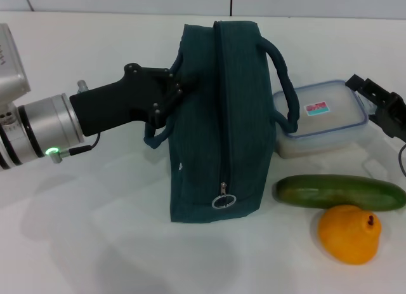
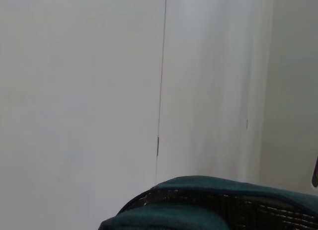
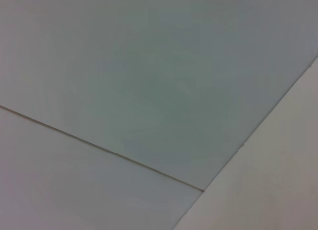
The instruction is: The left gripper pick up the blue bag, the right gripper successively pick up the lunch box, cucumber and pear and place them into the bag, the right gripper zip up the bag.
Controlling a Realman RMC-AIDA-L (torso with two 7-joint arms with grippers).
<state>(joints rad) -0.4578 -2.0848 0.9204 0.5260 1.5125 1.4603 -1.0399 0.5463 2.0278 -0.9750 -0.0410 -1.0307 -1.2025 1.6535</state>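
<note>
Barely begun: the left gripper (image 1: 172,91) is clenched on the zipped blue bag's (image 1: 216,129) near handle; lunch box (image 1: 320,116), cucumber (image 1: 339,191) and pear (image 1: 349,233) wait at four o'clock; right gripper (image 1: 380,103) grip unclear.

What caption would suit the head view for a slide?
Left end effector at the blue bag handle; lunch box, cucumber and pear wait on the table.
</note>
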